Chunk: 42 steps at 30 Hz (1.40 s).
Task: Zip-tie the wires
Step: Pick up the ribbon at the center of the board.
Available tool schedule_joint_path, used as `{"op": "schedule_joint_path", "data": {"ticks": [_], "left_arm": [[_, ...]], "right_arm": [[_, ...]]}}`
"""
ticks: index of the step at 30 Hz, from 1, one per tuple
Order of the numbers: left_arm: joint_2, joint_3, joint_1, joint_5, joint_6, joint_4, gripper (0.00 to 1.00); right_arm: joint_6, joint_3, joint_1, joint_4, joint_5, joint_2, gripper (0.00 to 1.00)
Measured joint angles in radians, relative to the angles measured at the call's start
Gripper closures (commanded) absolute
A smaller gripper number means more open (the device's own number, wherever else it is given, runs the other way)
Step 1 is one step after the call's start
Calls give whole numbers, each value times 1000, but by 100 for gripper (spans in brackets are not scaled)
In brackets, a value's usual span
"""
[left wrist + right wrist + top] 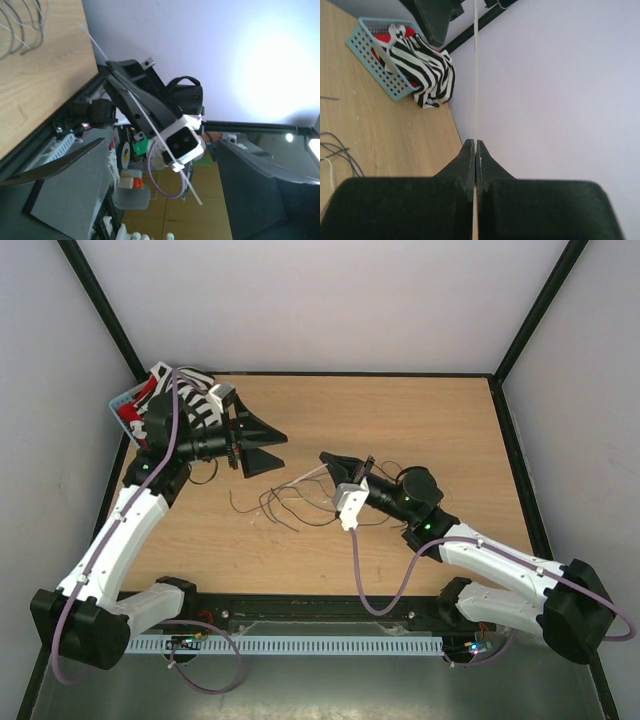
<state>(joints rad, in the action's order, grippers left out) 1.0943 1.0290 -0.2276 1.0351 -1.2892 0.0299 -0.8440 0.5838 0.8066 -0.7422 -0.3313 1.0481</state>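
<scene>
Near wires, right gripper jaws pinch zip tie.

A pale blue basket sits at the table's far left corner. A striped cloth hangs over its rim.

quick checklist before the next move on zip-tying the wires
1. right gripper shut on tie: ok
2. left gripper open: ok
3. wires gathered: not ok, spread loose on table
4. tie looped round wires: not ok, it runs straight
5. tie end between left jaws: cannot tell
</scene>
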Motion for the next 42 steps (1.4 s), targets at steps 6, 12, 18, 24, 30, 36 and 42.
{"op": "schedule_joint_path", "data": {"ticks": [6, 12, 18, 24, 30, 36, 42], "left_arm": [[-2, -10, -118, -22, -52, -52, 28], [3, -26, -237, -67, -63, -77, 50], [23, -41, -278, -104, -60, -78, 72], [37, -41, -285, -120, -34, -85, 100], [57, -40, -280, -135, 24, -89, 100], [114, -2, -219, -157, 127, -86, 100], [132, 40, -170, -190, 246, -89, 100]], "right_arm": [[-119, -9, 48, 16, 75, 5, 100], [-144, -12, 51, 11, 113, 15, 100], [-148, -19, 51, -1, 132, 15, 100], [-134, -23, 51, -16, 148, 15, 88], [-90, -27, 51, -25, 161, 15, 20], [42, -73, 51, -29, 186, -34, 1], [293, -120, 51, 18, 200, -193, 1]]}}
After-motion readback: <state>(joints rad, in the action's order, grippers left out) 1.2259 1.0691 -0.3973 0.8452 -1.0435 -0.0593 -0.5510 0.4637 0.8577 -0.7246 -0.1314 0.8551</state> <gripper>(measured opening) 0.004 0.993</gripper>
